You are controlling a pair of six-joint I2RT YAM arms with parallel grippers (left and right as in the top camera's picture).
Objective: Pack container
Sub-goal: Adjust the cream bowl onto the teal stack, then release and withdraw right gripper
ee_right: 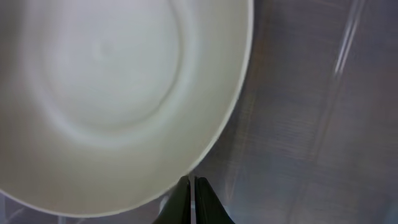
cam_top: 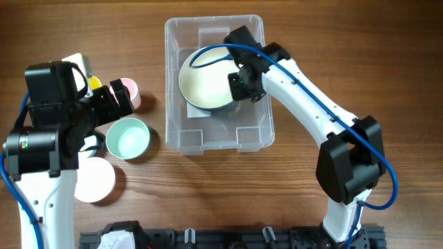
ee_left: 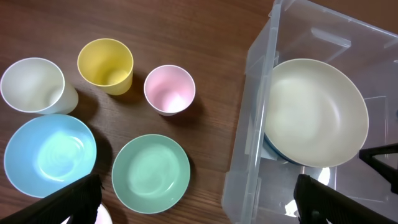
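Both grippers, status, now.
Left gripper: open, holding nothing.
Right gripper: shut, tips at the rim of the cream bowl inside the container; whether it grips the bowl cannot be told.

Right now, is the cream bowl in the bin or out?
In. Overhead, the bowl sits inside the clear walls of the bin.
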